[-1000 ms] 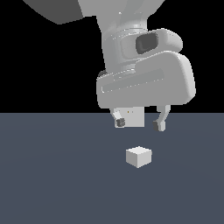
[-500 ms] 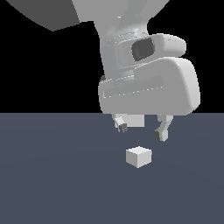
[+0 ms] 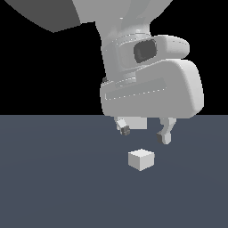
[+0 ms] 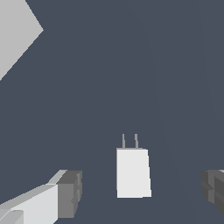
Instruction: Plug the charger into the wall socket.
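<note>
- One white arm (image 3: 133,67) reaches down from the top of the exterior view, its bulky wrist housing hanging just above the dark grey floor (image 3: 53,187).
- Two fingers point downward from the housing, and the gripper (image 3: 145,135) hovers over the charger (image 3: 141,159) without touching it.
- The fingers stand wide apart with nothing between them; in the wrist view one grey pad (image 4: 70,194) shows on one side and the other pad (image 4: 213,189) at the opposite edge, with the charger (image 4: 132,173) lying on the floor in the gap between them, closer to neither by much.
- The charger is a small white block resting flat on the floor; the wrist view shows two thin prongs (image 4: 130,141) sticking out of one end, pointing away from the fingers.
- In the exterior view the charger sits slightly below and between the two fingertips, nearer the finger on the exterior view's left.
- A pale flat shape (image 4: 15,33) fills one corner of the wrist view, well apart from the charger; whether it is the wall socket cannot be told, as no holes show.
- A small white patch (image 3: 137,123) shows behind the fingers in the exterior view, mostly hidden by the housing.
- No writing, brand or label can be read on the arm, the charger or anything else.
</note>
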Motion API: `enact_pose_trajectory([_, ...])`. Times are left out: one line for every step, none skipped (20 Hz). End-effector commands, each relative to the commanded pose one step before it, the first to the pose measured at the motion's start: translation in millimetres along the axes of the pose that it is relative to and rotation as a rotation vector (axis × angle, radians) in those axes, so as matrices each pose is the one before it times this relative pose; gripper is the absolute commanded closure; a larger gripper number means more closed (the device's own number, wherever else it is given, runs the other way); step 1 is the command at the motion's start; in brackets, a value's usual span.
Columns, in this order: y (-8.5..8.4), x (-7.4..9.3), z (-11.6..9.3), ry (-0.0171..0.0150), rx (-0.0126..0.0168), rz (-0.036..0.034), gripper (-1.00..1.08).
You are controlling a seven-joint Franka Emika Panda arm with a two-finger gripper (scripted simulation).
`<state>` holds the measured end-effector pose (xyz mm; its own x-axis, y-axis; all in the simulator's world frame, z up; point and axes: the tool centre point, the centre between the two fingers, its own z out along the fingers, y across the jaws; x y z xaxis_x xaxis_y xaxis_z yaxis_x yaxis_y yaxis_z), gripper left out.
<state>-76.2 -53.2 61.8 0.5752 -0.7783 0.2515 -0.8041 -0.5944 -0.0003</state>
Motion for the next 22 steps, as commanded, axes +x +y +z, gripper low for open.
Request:
enact_pose_trajectory([0.07, -0.36, 1.06, -0.00009, -0.00013, -0.00013, -0.92])
enact_pose_trajectory([0.05, -0.4, 1.36, 0.0, 0.0, 0.0, -0.92])
enact_pose_trajectory([0.07, -0.56, 1.91, 0.0, 0.0, 0.0, -0.92])
enact_pose_trajectory([0.07, -0.75, 2.6, -0.00066, 0.00021, -0.00002, -0.92])
enact_pose_trajectory([0.1, -0.86, 2.98, 0.0, 0.0, 0.0, -0.92])
enact_pose_trajectory([0.11, -1.0, 3.51, 0.0, 0.0, 0.0, -0.92])
enact_pose_trajectory([0.1, -1.16, 4.2, -0.00066, 0.00019, 0.0, -0.92])
enact_pose_trajectory([0.11, -1.25, 4.55, 0.0, 0.0, 0.0, -0.92])
enact_pose_trajectory([0.1, -1.32, 4.93, 0.0, 0.0, 0.0, -0.92])
enact_pose_trajectory([0.07, -1.16, 4.51, 0.0, 0.0, 0.0, -0.92])
enact_pose_trajectory([0.04, -0.98, 3.97, 0.0, 0.0, 0.0, -0.92])
enact_pose_trajectory([0.01, -0.82, 3.43, 0.0, 0.0, 0.0, -0.92])
enact_pose_trajectory([-0.2, -0.9, 2.97, -0.00043, 0.00018, -0.00051, -0.92])
enact_pose_trajectory([-0.01, -0.52, 2.36, 0.0, 0.0, 0.0, -0.92])
enact_pose_trajectory([-0.02, -0.39, 1.83, 0.0, 0.0, 0.0, -0.92])
enact_pose_trajectory([-0.02, -0.28, 1.31, 0.0, 0.0, 0.0, -0.92])
enact_pose_trajectory([-0.01, -0.16, 0.78, 0.0, 0.0, 0.0, -0.92])
enact_pose_trajectory([0.0, -0.05, 0.26, 0.0, 0.0, 0.0, -0.92])
enact_pose_trajectory([0.0, 0.0, 0.0, 0.0, 0.0, 0.0, 1.08])
enact_pose_trajectory([0.0, 0.0, 0.0, 0.0, 0.0, 0.0, 1.08])
enact_pose_trajectory([0.0, 0.0, 0.0, 0.0, 0.0, 0.0, 1.08])
enact_pose_trajectory([0.0, 0.0, 0.0, 0.0, 0.0, 0.0, 1.08])
